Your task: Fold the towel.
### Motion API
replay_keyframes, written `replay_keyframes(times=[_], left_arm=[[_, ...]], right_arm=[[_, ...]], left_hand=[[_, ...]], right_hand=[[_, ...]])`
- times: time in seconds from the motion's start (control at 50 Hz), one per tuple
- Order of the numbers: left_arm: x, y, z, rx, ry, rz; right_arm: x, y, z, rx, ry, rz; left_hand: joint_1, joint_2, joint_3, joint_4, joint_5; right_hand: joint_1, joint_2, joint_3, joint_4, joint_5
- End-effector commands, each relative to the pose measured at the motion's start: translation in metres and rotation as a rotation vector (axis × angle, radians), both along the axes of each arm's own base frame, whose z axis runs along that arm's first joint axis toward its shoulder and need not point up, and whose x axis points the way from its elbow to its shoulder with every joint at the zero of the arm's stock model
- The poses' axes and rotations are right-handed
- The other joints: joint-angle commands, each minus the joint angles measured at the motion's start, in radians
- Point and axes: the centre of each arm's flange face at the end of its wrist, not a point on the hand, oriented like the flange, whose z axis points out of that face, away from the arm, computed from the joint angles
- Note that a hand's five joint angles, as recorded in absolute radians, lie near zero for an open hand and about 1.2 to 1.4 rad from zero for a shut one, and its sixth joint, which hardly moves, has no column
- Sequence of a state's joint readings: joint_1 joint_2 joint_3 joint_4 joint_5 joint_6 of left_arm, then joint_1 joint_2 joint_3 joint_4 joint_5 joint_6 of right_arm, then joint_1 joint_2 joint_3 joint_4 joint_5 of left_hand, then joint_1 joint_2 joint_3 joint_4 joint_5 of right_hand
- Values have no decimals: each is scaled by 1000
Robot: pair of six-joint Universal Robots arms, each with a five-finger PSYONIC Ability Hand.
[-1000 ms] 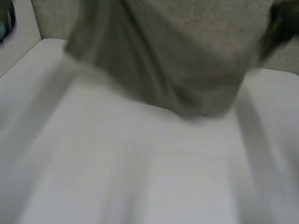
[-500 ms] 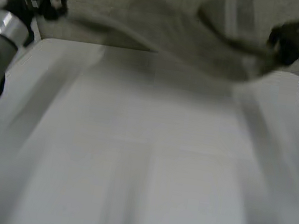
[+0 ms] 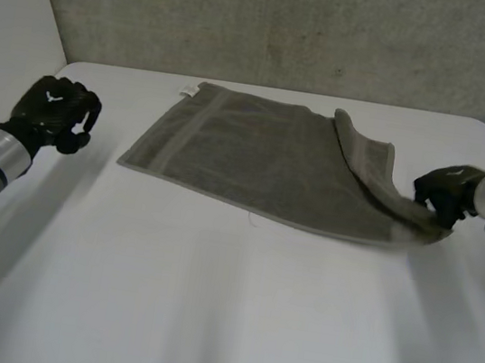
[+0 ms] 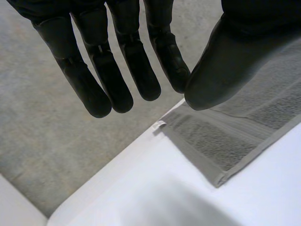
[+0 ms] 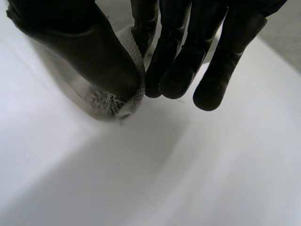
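Half a second before, both hands had the towel (image 3: 264, 162) swinging in the air; now it lay spread across the far half of the worktop (image 3: 206, 304). The left hand (image 3: 52, 114) had let go and hung closed, well clear. The right hand (image 3: 446, 191) still pinched the rumpled right corner, so I judged folding could begin.

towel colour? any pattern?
Grey-olive towel, plain with a woven border band; head view shows it best.
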State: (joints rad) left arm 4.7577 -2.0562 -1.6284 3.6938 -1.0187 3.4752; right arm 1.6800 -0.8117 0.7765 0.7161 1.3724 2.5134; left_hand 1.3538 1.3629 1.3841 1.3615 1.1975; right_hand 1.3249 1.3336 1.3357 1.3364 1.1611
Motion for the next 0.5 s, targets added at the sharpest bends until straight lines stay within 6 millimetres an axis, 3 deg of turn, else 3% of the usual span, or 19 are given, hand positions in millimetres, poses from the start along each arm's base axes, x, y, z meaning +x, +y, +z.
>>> replay_keyframes(times=[0.02,0.04,0.06,0.08,0.18,0.26,0.4,0.5], left_arm=[[2,5,10,-20,9,8],[2,5,10,-20,9,8],[-1,5,11,-26,6,2],[-3,4,12,-33,3,-4],[-18,4,3,-30,-4,-44],[-33,-1,-8,-27,-5,-84],[-51,-27,-29,-49,-62,-121],[-62,-39,-37,-22,-88,-146]], right_arm=[[-7,3,6,-24,-14,-12],[-7,3,2,-16,-20,-12],[-7,3,2,-16,-20,-12],[-7,3,-2,-16,-27,-9],[-8,0,-12,-40,-36,-13],[-19,-16,-13,-126,-33,-58],[-30,-27,-15,-153,-42,-119],[-32,-29,-28,-124,-37,-123]], left_hand=[[-262,-271,-293,-270,-281],[-265,-274,-296,-273,-284],[-562,-571,-592,-570,-580],[-626,-635,-656,-634,-644],[-717,-726,-748,-725,-736],[-759,-768,-789,-766,-777],[-785,-794,-815,-793,-803],[-785,-794,-815,-793,-803]], right_hand=[[71,63,61,60,61],[71,63,61,60,61],[71,63,61,60,61],[71,63,61,60,61],[71,63,61,60,61],[71,63,61,60,61],[71,63,61,60,61],[71,63,61,60,61]])
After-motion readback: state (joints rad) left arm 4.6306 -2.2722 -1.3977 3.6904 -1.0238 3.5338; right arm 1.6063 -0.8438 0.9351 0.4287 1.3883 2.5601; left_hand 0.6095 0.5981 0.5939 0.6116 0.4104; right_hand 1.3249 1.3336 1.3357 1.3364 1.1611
